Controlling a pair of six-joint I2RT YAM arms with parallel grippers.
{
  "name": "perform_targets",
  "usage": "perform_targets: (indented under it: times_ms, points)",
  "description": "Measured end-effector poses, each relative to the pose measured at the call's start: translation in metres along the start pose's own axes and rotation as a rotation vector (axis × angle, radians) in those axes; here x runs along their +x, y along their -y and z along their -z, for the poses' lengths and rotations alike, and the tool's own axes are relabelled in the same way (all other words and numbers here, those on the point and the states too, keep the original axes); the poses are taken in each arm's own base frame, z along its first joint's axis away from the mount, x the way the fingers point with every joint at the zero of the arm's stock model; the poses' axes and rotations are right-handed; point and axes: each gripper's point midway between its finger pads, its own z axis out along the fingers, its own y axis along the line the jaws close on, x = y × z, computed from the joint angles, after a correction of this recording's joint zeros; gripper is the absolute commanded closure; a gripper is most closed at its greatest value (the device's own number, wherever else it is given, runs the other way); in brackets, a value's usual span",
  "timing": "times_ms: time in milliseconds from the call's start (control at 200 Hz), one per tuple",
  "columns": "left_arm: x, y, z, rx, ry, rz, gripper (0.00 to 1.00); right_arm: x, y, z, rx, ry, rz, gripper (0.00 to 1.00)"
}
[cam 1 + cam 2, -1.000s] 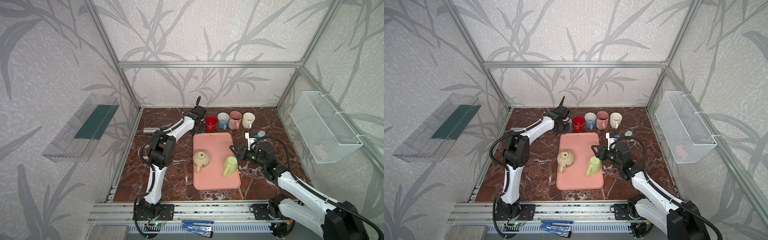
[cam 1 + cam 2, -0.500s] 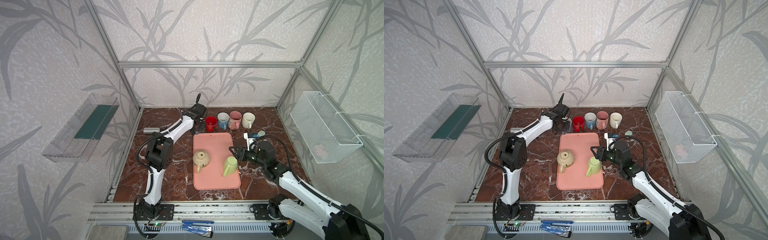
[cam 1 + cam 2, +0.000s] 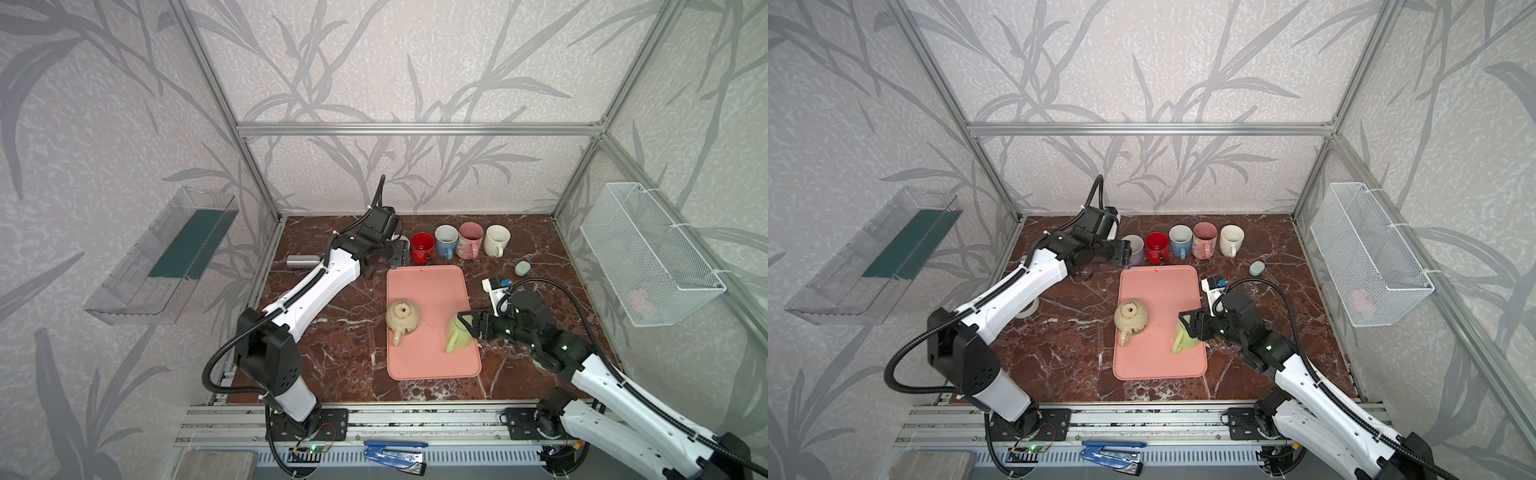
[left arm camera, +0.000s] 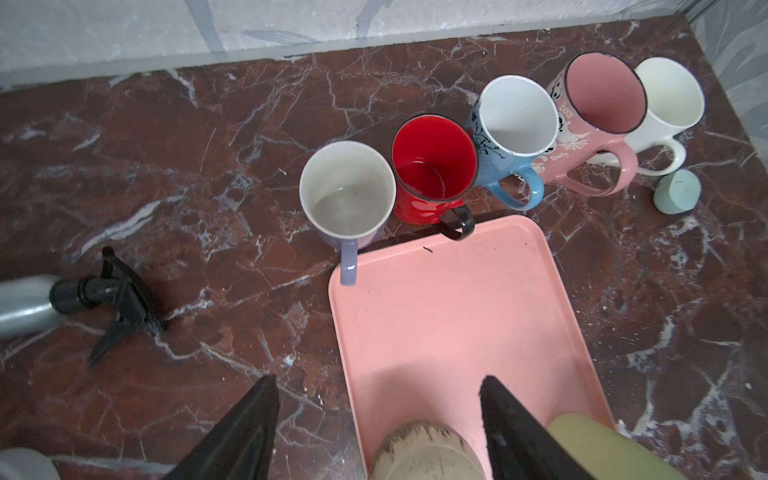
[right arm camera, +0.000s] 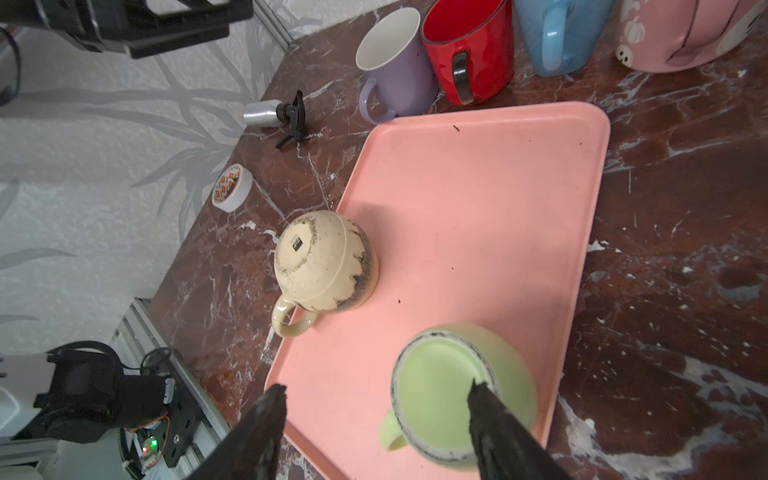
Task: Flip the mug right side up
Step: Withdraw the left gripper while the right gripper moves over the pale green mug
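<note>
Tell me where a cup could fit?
The far half of the pink plastic tray is bare, between the row of upright mugs and the upside-down cream mug. Crowded: the tray's near half, where the upside-down green mug sits by the right gripper.

left mug | right mug | both on tray | row of 5 mugs behind tray | bottle left of tray
</note>
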Motion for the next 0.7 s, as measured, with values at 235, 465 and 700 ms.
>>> perform_targets:
  times_ms: [235, 465, 700]
  points:
    - [0.016, -0.005, 0.048, 0.045, 0.067, 0.024, 0.01, 0.020, 0.007, 0.008, 0.061, -0.050, -0.016, 0.23]
    - [0.033, -0.012, 0.082, 0.075, 0.115, 0.027, 0.01, 0.039, 0.018, 0.001, 0.091, -0.096, -0.084, 0.21]
    - [0.056, -0.021, 0.094, 0.076, 0.116, 0.025, 0.01, 0.057, 0.024, -0.016, 0.107, -0.167, -0.159, 0.21]
